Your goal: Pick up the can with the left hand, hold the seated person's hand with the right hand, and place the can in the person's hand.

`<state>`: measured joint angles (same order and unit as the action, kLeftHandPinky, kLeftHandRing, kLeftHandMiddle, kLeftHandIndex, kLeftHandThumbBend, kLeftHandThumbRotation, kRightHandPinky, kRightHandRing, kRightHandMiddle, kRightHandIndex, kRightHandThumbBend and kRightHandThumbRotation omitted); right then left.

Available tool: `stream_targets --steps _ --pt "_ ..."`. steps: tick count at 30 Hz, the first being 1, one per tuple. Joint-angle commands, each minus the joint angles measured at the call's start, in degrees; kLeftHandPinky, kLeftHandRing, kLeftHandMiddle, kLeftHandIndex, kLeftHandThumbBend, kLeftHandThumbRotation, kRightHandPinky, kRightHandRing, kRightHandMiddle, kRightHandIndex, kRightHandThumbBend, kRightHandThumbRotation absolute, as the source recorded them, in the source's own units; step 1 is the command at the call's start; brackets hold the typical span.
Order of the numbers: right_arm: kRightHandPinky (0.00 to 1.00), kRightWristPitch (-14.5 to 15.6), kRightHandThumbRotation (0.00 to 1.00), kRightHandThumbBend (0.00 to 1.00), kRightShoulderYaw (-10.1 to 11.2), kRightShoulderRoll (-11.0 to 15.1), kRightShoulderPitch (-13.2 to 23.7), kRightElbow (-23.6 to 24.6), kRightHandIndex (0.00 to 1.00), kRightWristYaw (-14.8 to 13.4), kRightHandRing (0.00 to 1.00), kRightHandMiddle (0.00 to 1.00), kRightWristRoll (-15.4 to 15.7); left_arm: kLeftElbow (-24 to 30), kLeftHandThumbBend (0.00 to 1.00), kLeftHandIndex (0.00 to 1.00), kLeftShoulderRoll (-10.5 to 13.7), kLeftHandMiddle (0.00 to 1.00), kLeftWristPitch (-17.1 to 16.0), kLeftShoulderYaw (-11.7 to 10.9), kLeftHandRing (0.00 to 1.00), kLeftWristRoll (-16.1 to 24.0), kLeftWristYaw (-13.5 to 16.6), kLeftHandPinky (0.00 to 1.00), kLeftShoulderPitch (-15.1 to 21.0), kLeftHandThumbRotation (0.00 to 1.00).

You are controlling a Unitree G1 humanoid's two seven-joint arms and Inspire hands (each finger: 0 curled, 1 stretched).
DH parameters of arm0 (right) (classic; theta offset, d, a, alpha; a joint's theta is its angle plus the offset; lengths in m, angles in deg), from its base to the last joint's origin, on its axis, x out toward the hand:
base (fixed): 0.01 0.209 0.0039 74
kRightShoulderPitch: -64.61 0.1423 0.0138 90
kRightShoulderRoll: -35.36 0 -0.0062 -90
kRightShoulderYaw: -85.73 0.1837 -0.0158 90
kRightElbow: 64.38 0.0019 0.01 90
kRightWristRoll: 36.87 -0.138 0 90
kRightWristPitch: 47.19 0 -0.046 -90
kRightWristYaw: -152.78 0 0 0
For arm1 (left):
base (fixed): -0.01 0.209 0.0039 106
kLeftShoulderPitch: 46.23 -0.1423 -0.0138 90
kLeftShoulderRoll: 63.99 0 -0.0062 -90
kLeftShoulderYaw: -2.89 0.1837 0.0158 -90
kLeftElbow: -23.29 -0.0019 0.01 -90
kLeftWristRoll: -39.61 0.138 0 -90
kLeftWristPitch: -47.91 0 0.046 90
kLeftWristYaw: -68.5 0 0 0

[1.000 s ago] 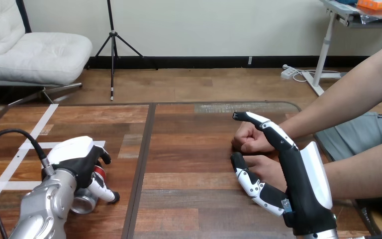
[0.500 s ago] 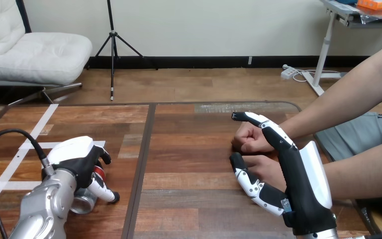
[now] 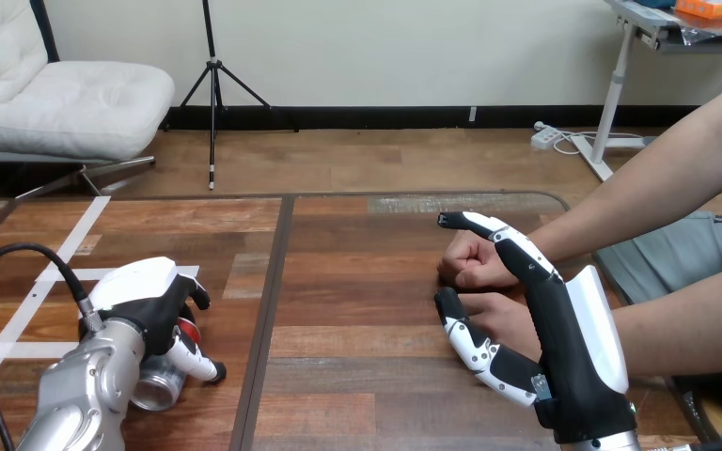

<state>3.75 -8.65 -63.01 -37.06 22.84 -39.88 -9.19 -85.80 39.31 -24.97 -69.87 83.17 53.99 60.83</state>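
Here, can beneath curled left robot hand

Wooden table with a can lying sideways

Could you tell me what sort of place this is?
Likely a robot handover test bench: a tape-marked wooden table, the left hand closed on a can, and a person's hands resting by the open right hand.

One can, two robot hands, seemingly two person's hands, one table
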Motion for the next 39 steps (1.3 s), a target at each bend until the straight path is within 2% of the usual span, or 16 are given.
stream_targets --steps 1,39 --pt "0.86 0.11 0.05 0.34 0.36 0.69 1.66 2.65 0.77 -0.27 0.86 0.82 0.02 1.95 0.82 0.76 1.35 0.73 -0.26 -0.21 0.66 0.28 0.56 0.53 2.06 0.11" --pt "0.85 -0.51 0.0 0.34 -0.2 0.41 2.17 1.99 0.77 -0.38 0.85 0.82 -0.39 1.79 0.8 0.77 1.74 0.74 0.07 -0.22 0.67 0.78 1.01 0.51 2.04 0.11"
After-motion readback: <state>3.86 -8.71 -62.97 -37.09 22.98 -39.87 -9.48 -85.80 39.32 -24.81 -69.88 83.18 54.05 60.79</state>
